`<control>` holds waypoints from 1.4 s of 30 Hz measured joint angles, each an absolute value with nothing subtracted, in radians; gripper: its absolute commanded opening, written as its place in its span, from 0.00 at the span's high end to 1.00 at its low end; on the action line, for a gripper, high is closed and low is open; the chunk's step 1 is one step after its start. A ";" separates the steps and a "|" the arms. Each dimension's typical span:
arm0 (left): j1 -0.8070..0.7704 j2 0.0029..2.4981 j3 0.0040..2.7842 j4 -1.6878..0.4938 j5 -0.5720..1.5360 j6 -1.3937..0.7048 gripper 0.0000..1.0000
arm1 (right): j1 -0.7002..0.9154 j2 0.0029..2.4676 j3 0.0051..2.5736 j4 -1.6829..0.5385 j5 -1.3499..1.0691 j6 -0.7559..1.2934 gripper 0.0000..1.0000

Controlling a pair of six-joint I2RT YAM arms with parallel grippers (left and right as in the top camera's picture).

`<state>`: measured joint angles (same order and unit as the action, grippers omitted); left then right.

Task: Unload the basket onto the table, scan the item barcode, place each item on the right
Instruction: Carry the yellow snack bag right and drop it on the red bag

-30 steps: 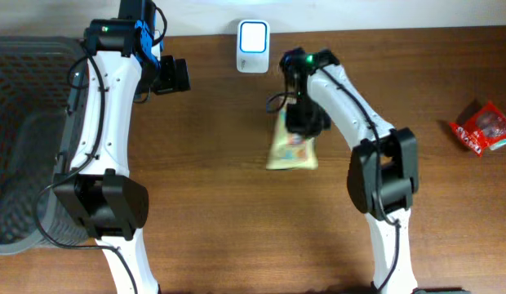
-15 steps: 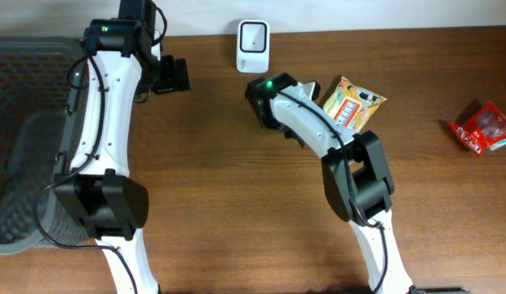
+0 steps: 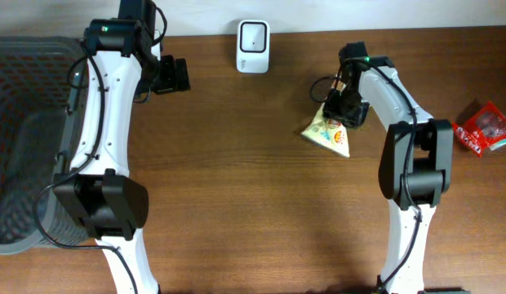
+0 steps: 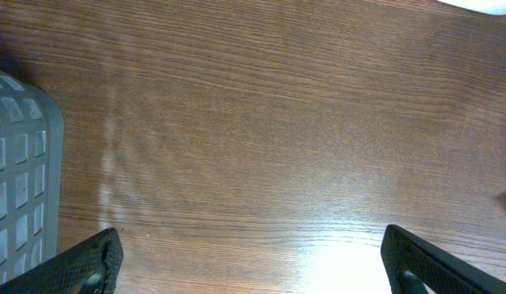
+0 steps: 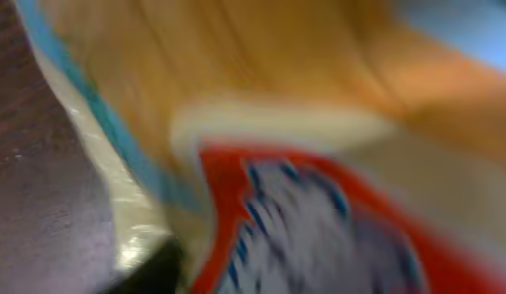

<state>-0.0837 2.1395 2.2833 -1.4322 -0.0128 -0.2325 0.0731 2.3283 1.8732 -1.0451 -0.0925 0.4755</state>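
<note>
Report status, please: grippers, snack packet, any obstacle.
Left gripper open, empty. Right gripper at snack packet, grip unclear. Nothing lies between packet and scanner.

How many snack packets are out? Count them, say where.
2. A yellow packet is at the right gripper; a red packet sits near the table's right edge. The basket could hide more.

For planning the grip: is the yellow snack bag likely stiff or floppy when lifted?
Probably floppy: the snack bag looks like a thin, puffed pouch. Likely slippery too, since its film shines in the right wrist view.
</note>
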 measured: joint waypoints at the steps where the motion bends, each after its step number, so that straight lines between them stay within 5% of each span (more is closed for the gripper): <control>1: -0.084 2.140 2.283 -1.433 -0.013 -0.233 0.01 | 0.072 2.316 1.872 -1.050 -0.102 0.476 0.92; 3: -0.084 2.140 2.283 -1.433 -0.013 -0.233 0.01 | 0.062 2.316 1.886 -1.097 -0.236 0.464 0.96; 8: -0.084 2.140 2.283 -1.433 -0.012 -0.233 0.01 | 0.043 2.335 1.959 -1.129 -1.183 0.473 0.96; 10: -0.084 2.140 2.283 -1.432 -0.012 -0.233 0.01 | 0.047 2.335 1.963 -1.168 -1.371 0.496 0.96; 17: -0.084 2.140 2.283 -1.433 -0.013 -0.233 0.01 | 0.262 2.335 1.964 -1.258 -1.492 0.437 0.96; 22: -0.084 2.140 2.283 -1.433 -0.013 -0.233 0.01 | 0.205 2.335 1.964 -1.259 -1.495 0.427 0.96; 25: -0.084 2.140 2.283 -1.431 -0.013 -0.233 0.01 | 0.178 2.335 1.963 -1.029 -1.494 0.452 0.96; 28: -0.084 2.140 2.283 -1.435 -0.012 -0.233 0.01 | 0.178 2.335 1.972 -0.620 -1.343 0.635 0.96; 30: -0.084 2.140 2.283 -1.432 -0.013 -0.233 0.01 | 0.183 2.335 2.060 -0.529 -0.951 0.707 0.96; 35: -0.084 2.140 2.283 -1.432 -0.013 -0.233 0.01 | 0.341 2.339 2.082 -0.524 -0.187 0.432 0.96; 38: -0.084 2.140 2.283 -1.433 -0.013 -0.233 0.01 | 0.467 2.361 2.082 -0.511 -0.033 0.282 0.96; 42: -0.084 2.140 2.283 -1.433 -0.013 -0.233 0.01 | 0.430 2.362 2.082 -0.513 0.004 0.254 0.96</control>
